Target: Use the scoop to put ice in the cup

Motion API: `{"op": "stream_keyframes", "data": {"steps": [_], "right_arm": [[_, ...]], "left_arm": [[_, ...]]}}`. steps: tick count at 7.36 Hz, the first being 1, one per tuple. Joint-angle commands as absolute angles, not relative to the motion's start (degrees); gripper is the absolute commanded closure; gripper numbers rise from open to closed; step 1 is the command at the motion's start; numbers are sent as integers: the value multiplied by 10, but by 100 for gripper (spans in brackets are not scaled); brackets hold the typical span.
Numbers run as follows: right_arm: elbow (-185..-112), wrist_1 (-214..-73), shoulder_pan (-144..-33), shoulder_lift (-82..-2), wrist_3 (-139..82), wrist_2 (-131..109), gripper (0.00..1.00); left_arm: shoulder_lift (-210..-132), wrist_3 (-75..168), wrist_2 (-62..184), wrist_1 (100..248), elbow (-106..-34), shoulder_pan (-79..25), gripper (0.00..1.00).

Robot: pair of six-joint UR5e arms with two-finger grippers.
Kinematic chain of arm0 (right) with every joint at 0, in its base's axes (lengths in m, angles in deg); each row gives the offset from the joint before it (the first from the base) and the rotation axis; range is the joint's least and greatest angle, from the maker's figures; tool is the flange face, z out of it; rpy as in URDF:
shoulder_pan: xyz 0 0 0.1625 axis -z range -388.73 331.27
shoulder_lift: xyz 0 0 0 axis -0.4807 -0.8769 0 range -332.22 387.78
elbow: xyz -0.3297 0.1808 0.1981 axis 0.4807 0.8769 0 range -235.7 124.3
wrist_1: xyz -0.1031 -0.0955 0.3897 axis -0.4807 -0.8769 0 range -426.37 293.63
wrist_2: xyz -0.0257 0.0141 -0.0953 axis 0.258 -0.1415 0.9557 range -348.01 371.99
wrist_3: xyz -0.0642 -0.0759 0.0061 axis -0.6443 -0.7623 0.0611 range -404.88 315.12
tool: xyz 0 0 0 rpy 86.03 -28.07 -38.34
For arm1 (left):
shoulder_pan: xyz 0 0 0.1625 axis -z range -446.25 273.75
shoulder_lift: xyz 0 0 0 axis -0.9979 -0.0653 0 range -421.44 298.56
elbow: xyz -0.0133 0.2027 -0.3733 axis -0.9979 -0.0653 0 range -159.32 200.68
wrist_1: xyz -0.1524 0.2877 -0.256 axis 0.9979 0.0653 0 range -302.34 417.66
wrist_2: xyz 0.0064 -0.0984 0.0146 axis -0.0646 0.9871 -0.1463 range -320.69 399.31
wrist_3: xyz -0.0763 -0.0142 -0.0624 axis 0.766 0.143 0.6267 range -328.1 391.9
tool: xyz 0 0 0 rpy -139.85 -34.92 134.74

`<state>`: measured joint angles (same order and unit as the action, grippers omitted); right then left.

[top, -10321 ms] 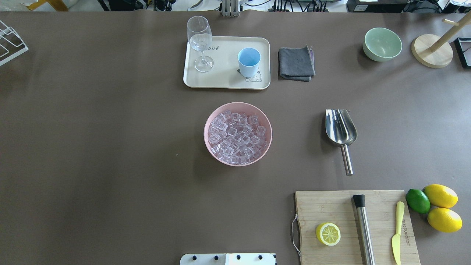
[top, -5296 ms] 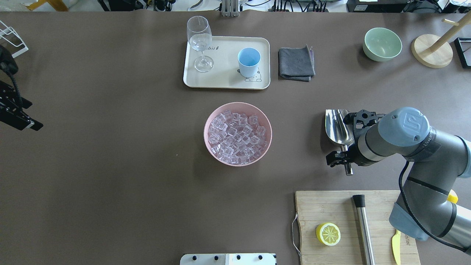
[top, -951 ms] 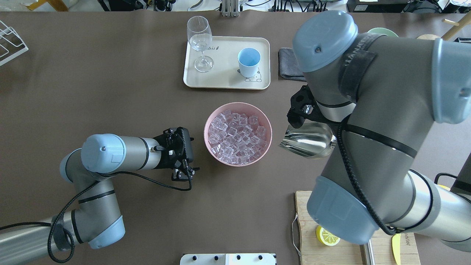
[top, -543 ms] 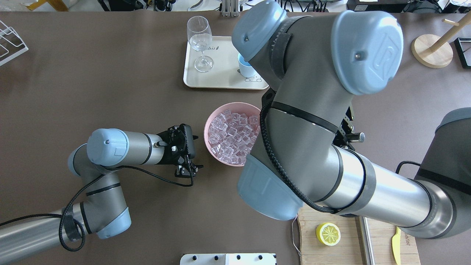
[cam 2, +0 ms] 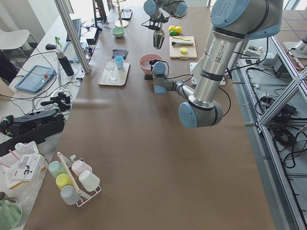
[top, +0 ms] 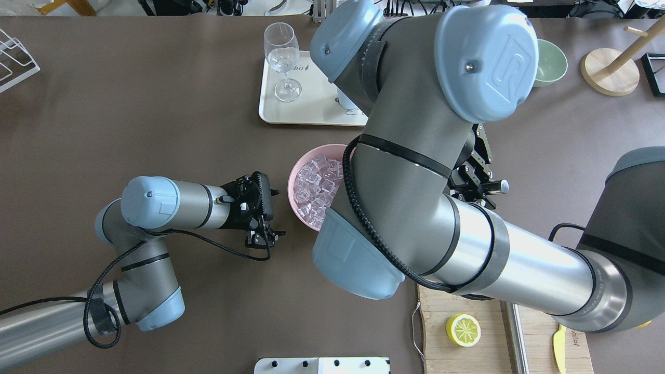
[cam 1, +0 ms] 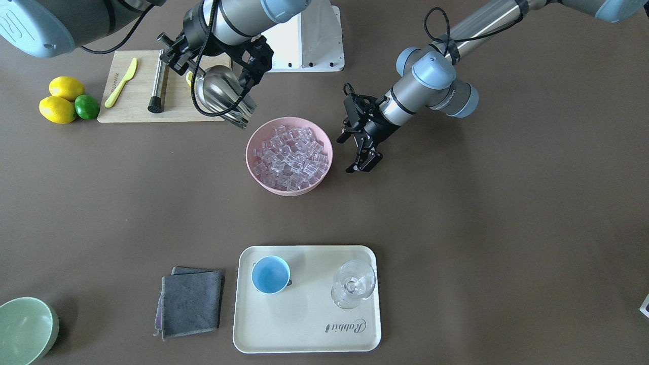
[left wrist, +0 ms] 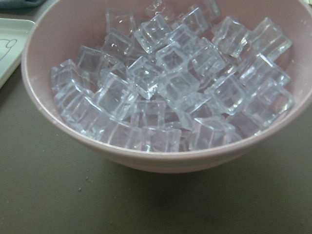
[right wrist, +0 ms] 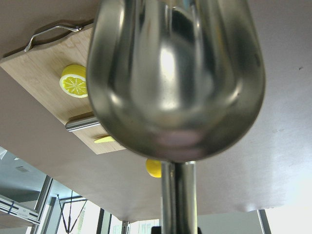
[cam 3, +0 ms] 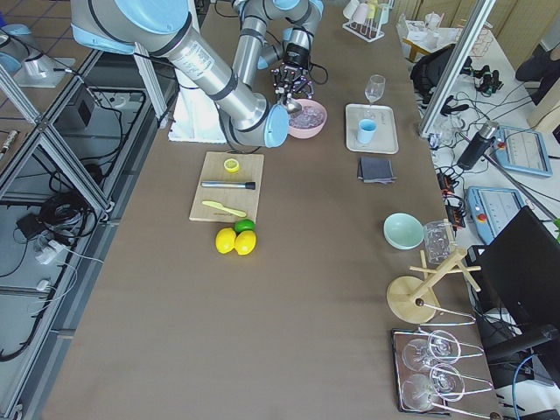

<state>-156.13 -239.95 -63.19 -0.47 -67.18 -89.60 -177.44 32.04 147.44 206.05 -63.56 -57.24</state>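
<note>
Mid-table (cam 1: 456, 228), a pink bowl (cam 1: 290, 191). On the operators' side, a cream tray (cam 1: 304, 324) lettered "Rabbit", bearing an upright wine glass (cam 1: 353, 285); just beside the tray, a folded grey cloth (cam 1: 191, 302); well apart at the corner, a green bowl (cam 1: 24, 329). Across the table, a wooden board (cam 1: 134, 106) with yellow knife (cam 1: 120, 82), steel cylinder (cam 1: 158, 83) and half lemon (top: 463, 330), cut face up. Beside the board, two lemons (cam 1: 57, 110) and a lime (cam 1: 86, 107), touching.

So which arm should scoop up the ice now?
The right one. The right gripper is shut on the scoop, which hangs empty right next to the pink bowl full of ice. The left gripper is open and holds nothing, on the bowl's other side.
</note>
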Motion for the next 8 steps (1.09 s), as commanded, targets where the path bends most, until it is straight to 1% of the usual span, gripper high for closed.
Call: {"op": "stream_keyframes", "data": {"steps": [1, 4, 8], "right_arm": [[-1520, -2337, -632, -3, -673, -884, 100], [-1474, -2285, -622, -3, -672, -883, 100], [-1461, -2283, -607, -4, -671, -877, 100]], "left_arm": [[-1796, 320, 1502, 2082, -603, -566, 2], [-1812, 318, 1522, 2107, -575, -562, 2], [-1811, 321, 1566, 2112, -571, -549, 2]]}}
